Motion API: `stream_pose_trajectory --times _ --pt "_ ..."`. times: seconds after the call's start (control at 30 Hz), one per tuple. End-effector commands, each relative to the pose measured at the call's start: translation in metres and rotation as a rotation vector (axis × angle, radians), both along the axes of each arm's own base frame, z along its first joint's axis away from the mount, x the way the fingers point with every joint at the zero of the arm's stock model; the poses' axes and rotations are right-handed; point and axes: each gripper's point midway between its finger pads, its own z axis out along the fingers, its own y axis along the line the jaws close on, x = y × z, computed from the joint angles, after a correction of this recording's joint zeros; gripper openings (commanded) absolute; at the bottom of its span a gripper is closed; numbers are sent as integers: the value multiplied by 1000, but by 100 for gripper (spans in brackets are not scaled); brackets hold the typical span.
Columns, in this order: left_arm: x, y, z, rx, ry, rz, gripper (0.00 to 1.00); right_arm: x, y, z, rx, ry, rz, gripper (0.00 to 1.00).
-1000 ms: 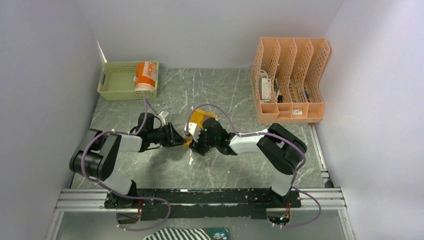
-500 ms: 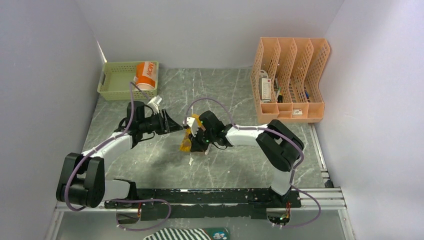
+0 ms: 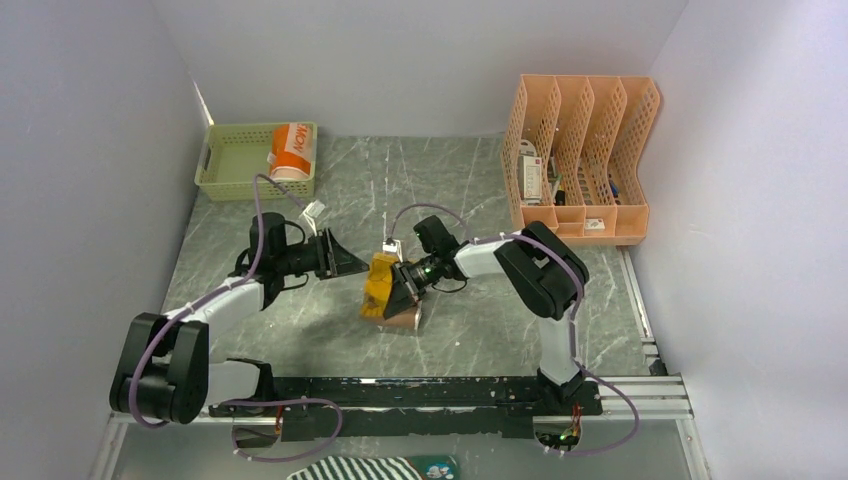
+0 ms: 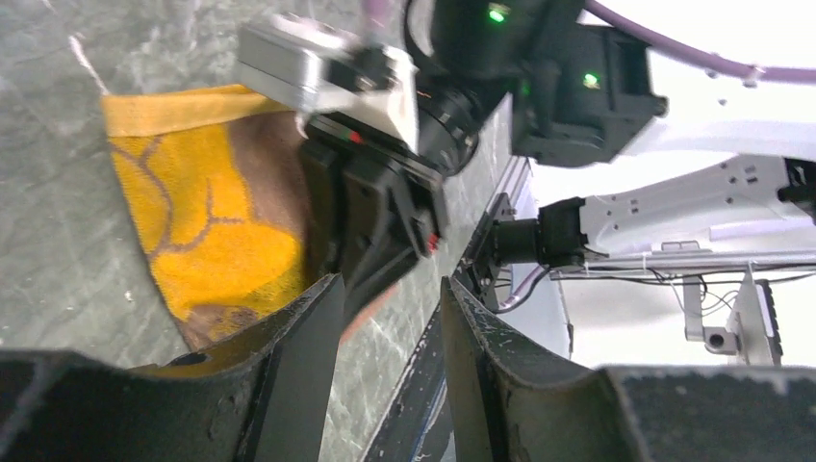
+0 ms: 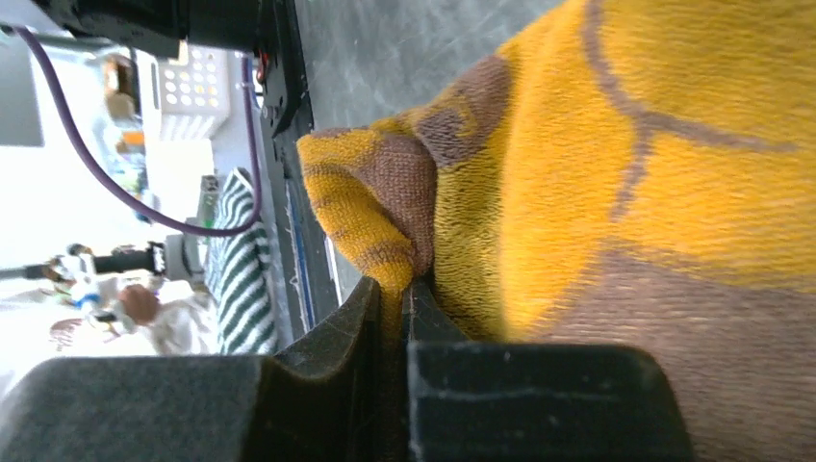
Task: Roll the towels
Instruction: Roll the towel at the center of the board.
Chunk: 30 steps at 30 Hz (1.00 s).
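Clamped shut on cloth at table centre: right gripper [image 5: 404, 289], fingers pressed together over a bunched fold of the yellow towel [image 5: 577, 144]. Brown print lines across the yellow pile; the rest of the towel spread below the grip on the grey marble-look table [image 3: 480, 330]. Just off at 9 o'clock in the overhead view, left gripper [image 4: 390, 289] with fingers parted and nothing between them, aimed at the towel and the other gripper's black body, touching neither. Farther out, between 10 and 11 o'clock, an orange-and-white cylinder [image 3: 292, 150], lying at the right end of a green basket [image 3: 225, 178]. At 2 o'clock, a peach file rack [image 3: 580, 160] at the table's far right. At 6 o'clock, beyond the near rail, a black-and-white striped cloth [image 3: 350, 468], partly cut off by the frame edge.
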Motion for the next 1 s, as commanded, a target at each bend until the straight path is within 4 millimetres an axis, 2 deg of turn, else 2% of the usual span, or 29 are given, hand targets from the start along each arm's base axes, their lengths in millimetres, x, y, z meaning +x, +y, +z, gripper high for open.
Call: stream_pose_trajectory --times 0.0,0.23,0.37,0.57,0.83,0.97 --pt "-16 -8 23 -87 -58 -79 52 9 7 9 33 119 -6 0" --pt "-53 -29 15 -87 -55 -150 52 23 4 -11 -25 199 -63 0" --pt "-65 -32 4 -86 -35 -151 52 29 3 -16 -31 225 -100 0" --pt "-56 -29 -35 -37 -4 -71 51 37 3 -8 11 251 -139 0" --pt "-30 -36 -56 -44 -4 -25 46 43 3 -2 5 203 -155 0" --pt "-23 -34 -74 12 19 -2 44 51 0 3 -26 93 -170 33"
